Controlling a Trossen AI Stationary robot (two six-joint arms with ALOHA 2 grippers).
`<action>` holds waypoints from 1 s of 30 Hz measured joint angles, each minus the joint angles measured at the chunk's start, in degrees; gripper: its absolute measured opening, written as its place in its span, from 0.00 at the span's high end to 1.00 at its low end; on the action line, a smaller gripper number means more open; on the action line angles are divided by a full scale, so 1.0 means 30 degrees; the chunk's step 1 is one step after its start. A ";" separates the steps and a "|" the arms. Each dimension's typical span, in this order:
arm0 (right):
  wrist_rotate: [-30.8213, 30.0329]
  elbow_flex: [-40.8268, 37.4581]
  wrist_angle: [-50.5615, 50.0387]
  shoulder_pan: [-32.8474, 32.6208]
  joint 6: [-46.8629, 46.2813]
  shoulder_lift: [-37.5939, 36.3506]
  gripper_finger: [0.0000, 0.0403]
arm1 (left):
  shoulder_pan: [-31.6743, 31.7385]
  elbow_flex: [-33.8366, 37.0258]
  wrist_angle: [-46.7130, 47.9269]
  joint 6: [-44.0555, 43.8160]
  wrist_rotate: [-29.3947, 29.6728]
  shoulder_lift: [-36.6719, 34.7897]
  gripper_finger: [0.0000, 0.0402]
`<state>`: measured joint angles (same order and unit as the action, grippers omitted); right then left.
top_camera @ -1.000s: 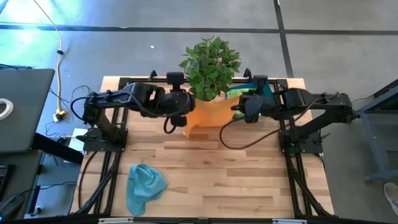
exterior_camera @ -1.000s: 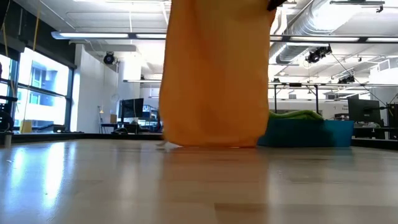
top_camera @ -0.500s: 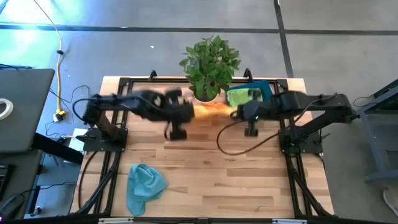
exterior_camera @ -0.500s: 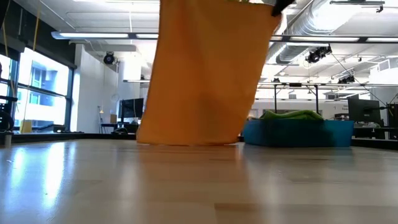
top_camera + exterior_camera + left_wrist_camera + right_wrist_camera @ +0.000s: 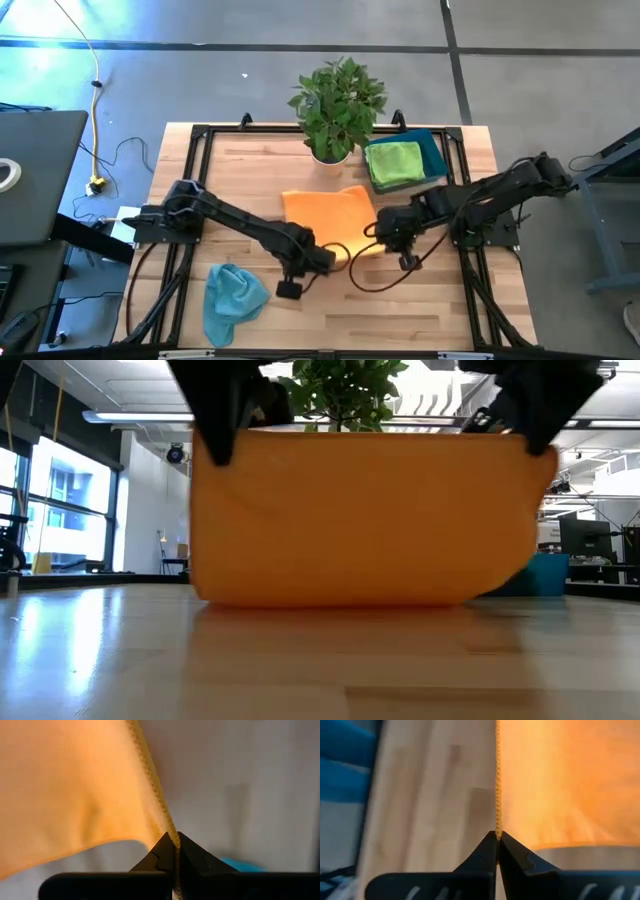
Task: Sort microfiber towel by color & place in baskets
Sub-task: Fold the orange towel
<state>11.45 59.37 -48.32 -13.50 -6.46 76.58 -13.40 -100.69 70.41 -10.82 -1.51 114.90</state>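
Green microfiber towel sits in shallow teal-blue plastic basket; crumpled light-blue towel lies unsorted on wooden table. Left gripper and right gripper, jaws pinched on corners, hold orange towel spread mid-table.

The overhead camera looks straight down on the worktop, the low one level across it, both wrist cameras pressed close against the shared orange towel.

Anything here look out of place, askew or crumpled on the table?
The light blue towel lies crumpled at the table's near left corner, unsorted. The orange towel is pinched at its corners by the left end effector and right end effector. A green towel sits in the basket. Nothing looks spilled or damaged.
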 joint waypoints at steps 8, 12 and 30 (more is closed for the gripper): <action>0.4408 -0.0281 0.1111 -0.0908 -0.0399 -0.0007 1.00 | -0.0105 -0.0005 -0.2744 0.0117 -0.5527 0.0326 1.00; 0.5022 -0.0281 0.1108 -0.0932 -0.0231 -0.0007 1.00 | -0.0076 -0.0005 -0.2737 0.0609 -0.5755 0.0326 1.00; -0.7749 0.5058 -0.5346 0.0252 0.1377 -0.0022 1.00 | 0.1579 -0.5454 0.4708 0.0828 0.2858 -0.0249 1.00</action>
<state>-11.80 74.54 -64.35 -12.74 -2.33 76.51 -8.66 -117.06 84.53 -8.34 7.07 114.15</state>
